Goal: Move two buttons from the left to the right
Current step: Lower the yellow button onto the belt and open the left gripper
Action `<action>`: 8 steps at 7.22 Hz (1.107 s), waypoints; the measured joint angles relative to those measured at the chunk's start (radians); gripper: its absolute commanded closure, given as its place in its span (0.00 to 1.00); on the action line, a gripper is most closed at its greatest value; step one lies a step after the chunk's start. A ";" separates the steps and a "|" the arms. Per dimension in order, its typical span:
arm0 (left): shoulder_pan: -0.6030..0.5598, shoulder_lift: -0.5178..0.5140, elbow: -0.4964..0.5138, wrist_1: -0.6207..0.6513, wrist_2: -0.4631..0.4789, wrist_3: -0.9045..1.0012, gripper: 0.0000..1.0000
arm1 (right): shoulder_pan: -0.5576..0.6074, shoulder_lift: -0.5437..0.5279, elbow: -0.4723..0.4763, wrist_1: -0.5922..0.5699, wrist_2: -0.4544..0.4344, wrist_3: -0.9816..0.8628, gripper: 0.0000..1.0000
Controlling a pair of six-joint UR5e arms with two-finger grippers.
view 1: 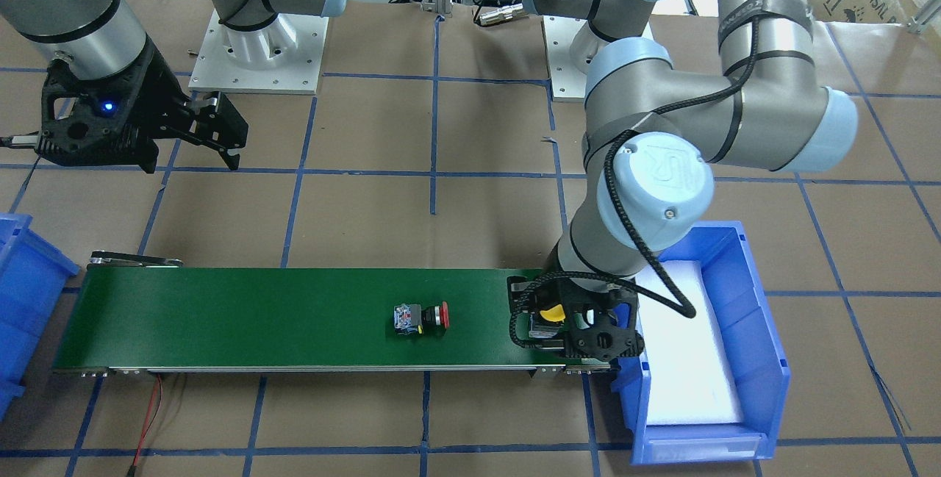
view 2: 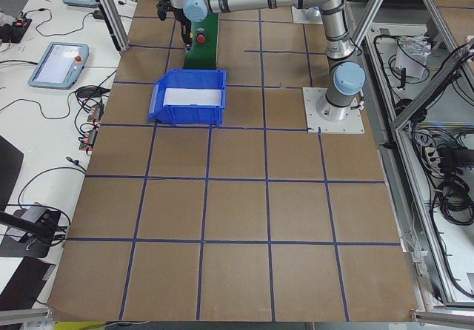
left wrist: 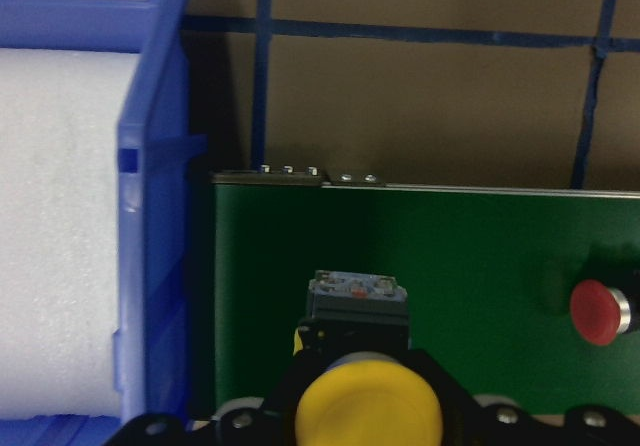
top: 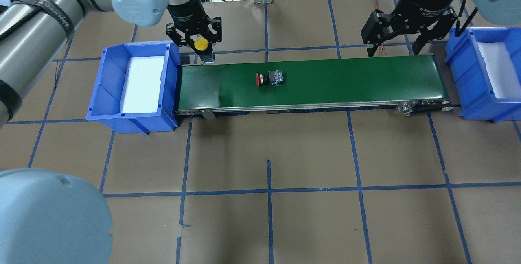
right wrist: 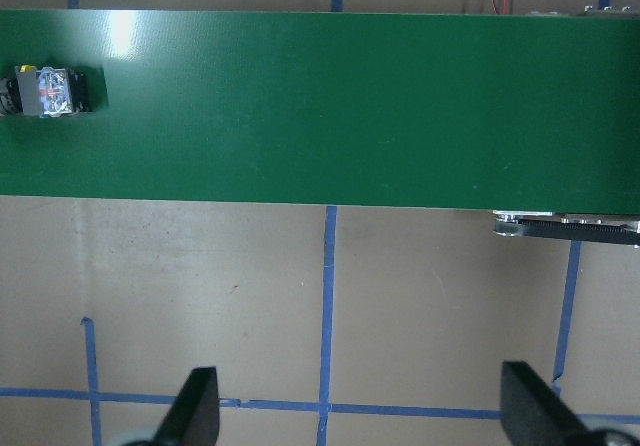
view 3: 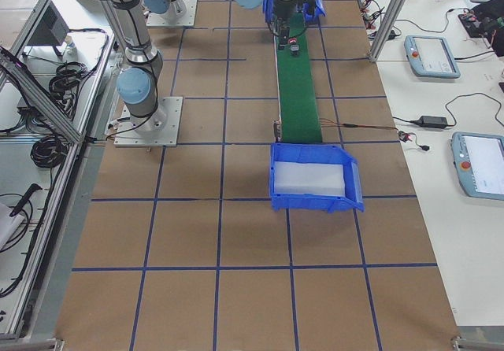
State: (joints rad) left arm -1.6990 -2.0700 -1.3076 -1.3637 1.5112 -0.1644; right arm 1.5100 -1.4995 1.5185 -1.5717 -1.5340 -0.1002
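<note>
Left gripper (top: 202, 48) is hanging over the left end of the belt (top: 346, 81), beside the left bin (top: 106, 85), closed on the yellow button (left wrist: 367, 406).
By the right bin (top: 474, 105) we are seeing the right gripper (top: 393, 50) spread wide and empty, and the red button (top: 270, 79) lying on its side on the belt's left half; we are judging both buttons light, rigid and smooth-capped, so best pinched across the squarish body.

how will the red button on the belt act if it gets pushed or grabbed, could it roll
The red button lies on its side on the green belt, so its round cap may let it pivot or roll if nudged. The squarish body end probably checks that. It looks rigid, so a firm pinch likely won't deform it.
</note>
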 measured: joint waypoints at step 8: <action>-0.070 -0.018 -0.120 0.102 0.001 -0.114 0.00 | -0.030 0.002 0.000 0.007 0.000 -0.110 0.00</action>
State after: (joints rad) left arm -1.7688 -2.0878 -1.4274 -1.2613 1.5120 -0.2783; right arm 1.4798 -1.4972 1.5188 -1.5652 -1.5336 -0.2103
